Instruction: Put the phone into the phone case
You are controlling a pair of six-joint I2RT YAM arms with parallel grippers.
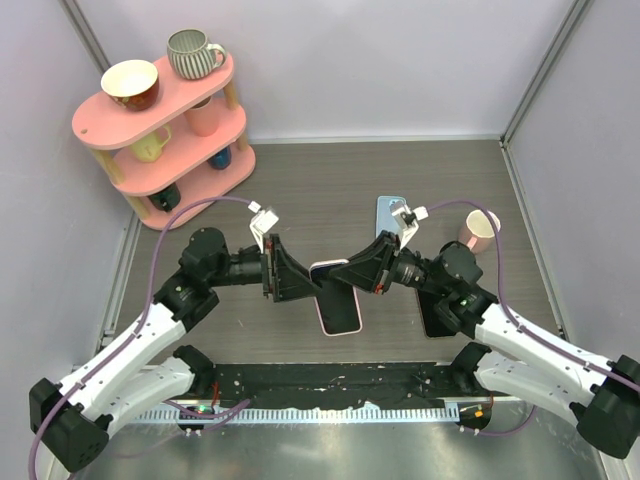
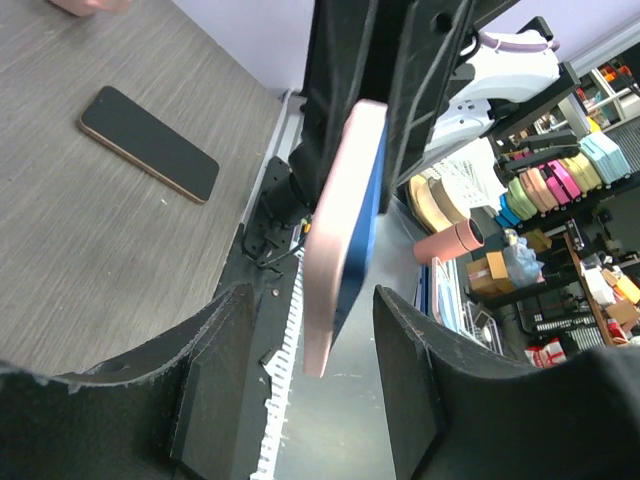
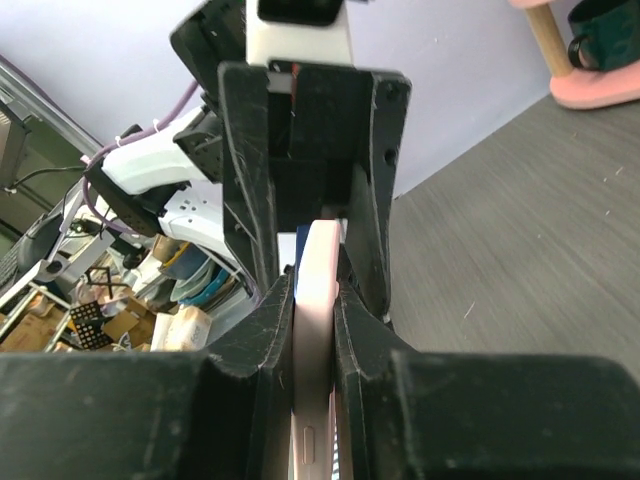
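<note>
A: Scene, biggest first pls.
B: A grey wood-grain table (image 1: 300, 190) is seen under everything. A pink three-tier shelf (image 1: 190, 95) loaded w/ mugs (image 1: 195, 52) is set far back-left of the pink case (image 1: 338, 305).
A: What's gripping?
B: Two tools are met at the pink case. The L tool (image 1: 312, 288) is placed at the case's left. Its fingers (image 2: 215, 390) are spread, w/ the case's end lying btwn them & a gap seen on each side in the left wrist view. No contact can be made out there.
A: Other side?
B: The R tool (image 1: 350, 278) is placed at the case's right. Its fingers (image 3: 270, 340) are pressed onto both faces, so the case is pinched.
A: Case itself?
B: It appears held off the table btwn the two tools, broad face up in the top view. A pink rim & a blue face are shown in the left wrist view. Whether a phone is seated inside can't be told.
A: Phone?
B: A dark phone (image 1: 435, 318) is laid flat on the table, dark face up, right of the case, just past the R tool. It is touched by neither tool.
A: Smaller stuff?
B: A light-blue slab (image 1: 388, 215) is laid flat behind the case, slightly right. Phone or cover can't be told. A pink mug (image 1: 480, 232) is stood further back-right of the case, apart from the slab.
</note>
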